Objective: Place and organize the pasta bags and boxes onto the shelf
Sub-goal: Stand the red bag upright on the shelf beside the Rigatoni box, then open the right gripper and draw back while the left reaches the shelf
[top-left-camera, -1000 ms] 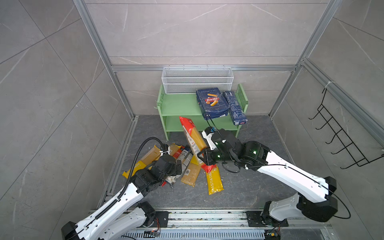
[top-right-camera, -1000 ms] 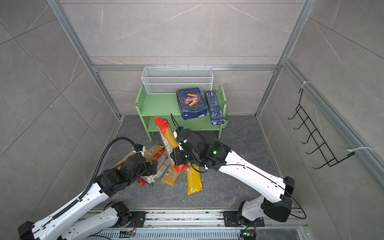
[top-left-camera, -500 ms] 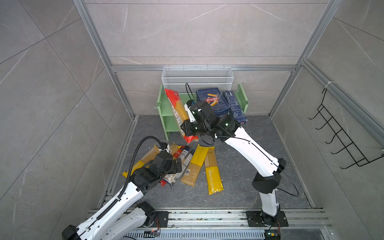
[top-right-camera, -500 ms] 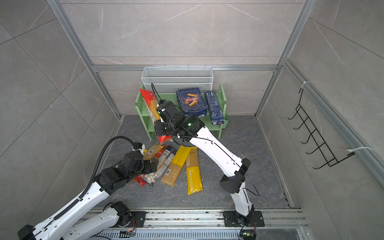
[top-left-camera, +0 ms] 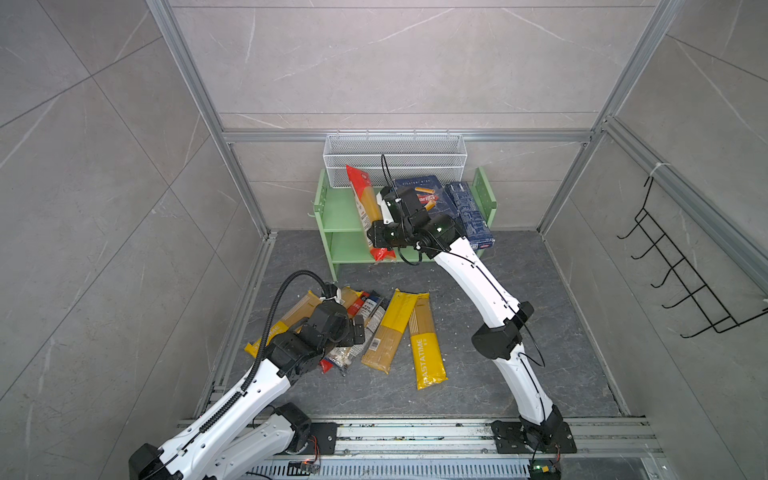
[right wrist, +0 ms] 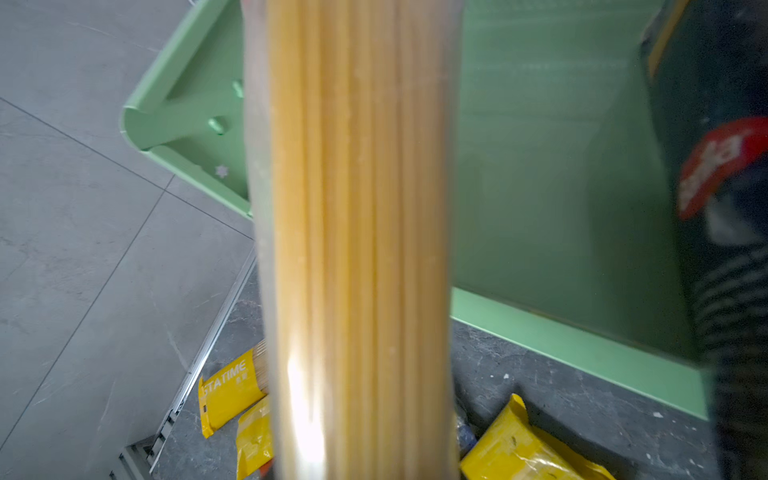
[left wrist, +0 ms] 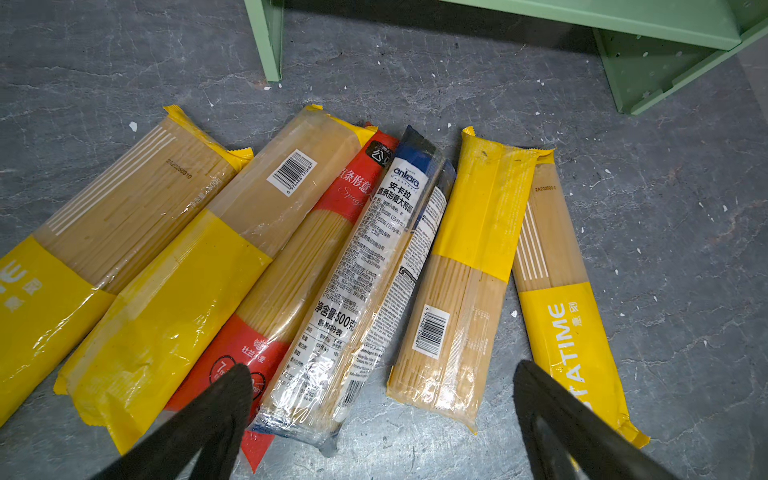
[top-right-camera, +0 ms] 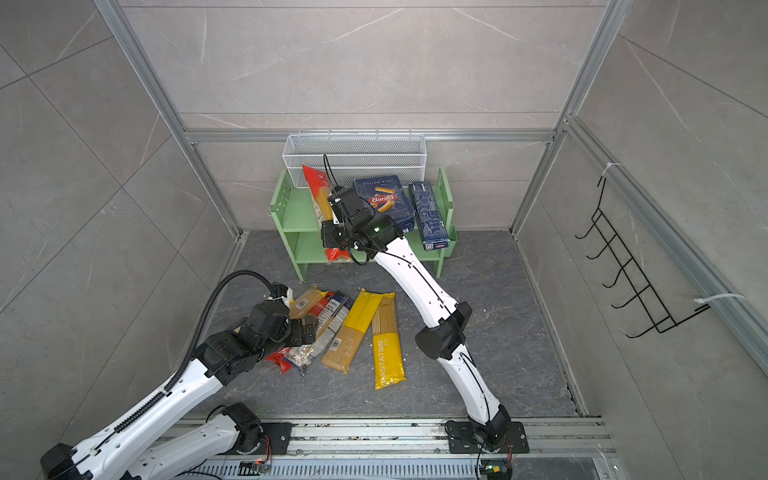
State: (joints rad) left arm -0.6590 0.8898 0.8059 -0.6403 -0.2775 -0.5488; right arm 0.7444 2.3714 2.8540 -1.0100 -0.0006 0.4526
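Red spaghetti bag [top-left-camera: 365, 199] is clamped in my right jaws, slanted over the left half of the green shelf [top-left-camera: 336, 208] top board. Its long axis runs front-to-back, red end toward the back edge. Pale strands show through the clear middle. Barilla box [top-left-camera: 424, 189] lies beside it. Left jaws are wide apart above the floor's PASTATIME bag [left wrist: 565, 316] and ankara bag [left wrist: 374, 257].

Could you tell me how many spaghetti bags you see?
7: six on the floor (four yellow, one red, one clear); the seventh in the right gripper, at the shelf.

Green shelf [top-left-camera: 334, 208] top bare at left, boxes [top-left-camera: 441, 194] crowd its right; tilted red bag [top-left-camera: 365, 203] crosses front
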